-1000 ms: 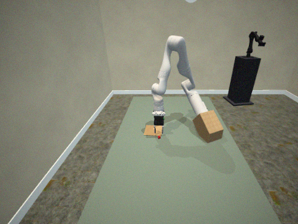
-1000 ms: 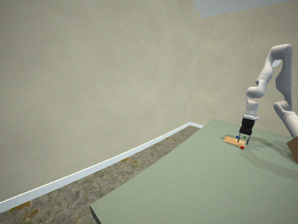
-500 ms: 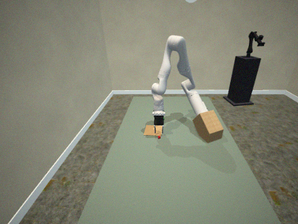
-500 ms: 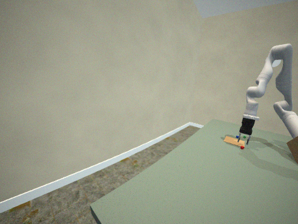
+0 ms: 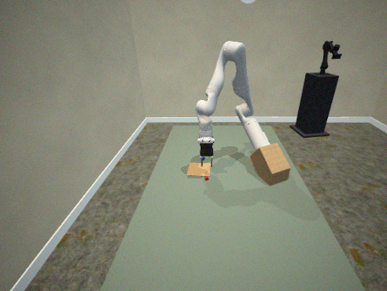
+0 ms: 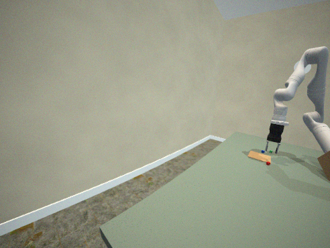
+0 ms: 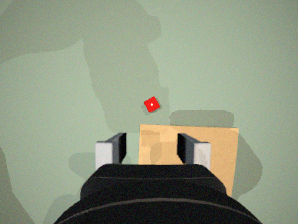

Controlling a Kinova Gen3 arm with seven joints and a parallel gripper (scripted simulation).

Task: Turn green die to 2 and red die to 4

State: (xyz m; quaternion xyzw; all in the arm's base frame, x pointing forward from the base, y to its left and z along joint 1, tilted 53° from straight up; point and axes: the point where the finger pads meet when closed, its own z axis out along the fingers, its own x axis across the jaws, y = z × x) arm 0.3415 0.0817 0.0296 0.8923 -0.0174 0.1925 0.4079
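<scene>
Claw [image 6: 272, 151] spread wide, pinching nothing, above mat [image 6: 259, 155]; red die [image 7: 152, 104] off mat; green die [image 6: 270, 151] visible only from exterior.

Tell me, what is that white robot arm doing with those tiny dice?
The white arm's hand hangs open over the far edge of the tan mat, holding nothing. The red die lies off the mat on the green table, just by the mat's corner. The green die and the blue die sit near the mat's far edge, close to the fingers; whether they rest fully on it is too small to tell. Nothing has been picked up at this moment.
</scene>
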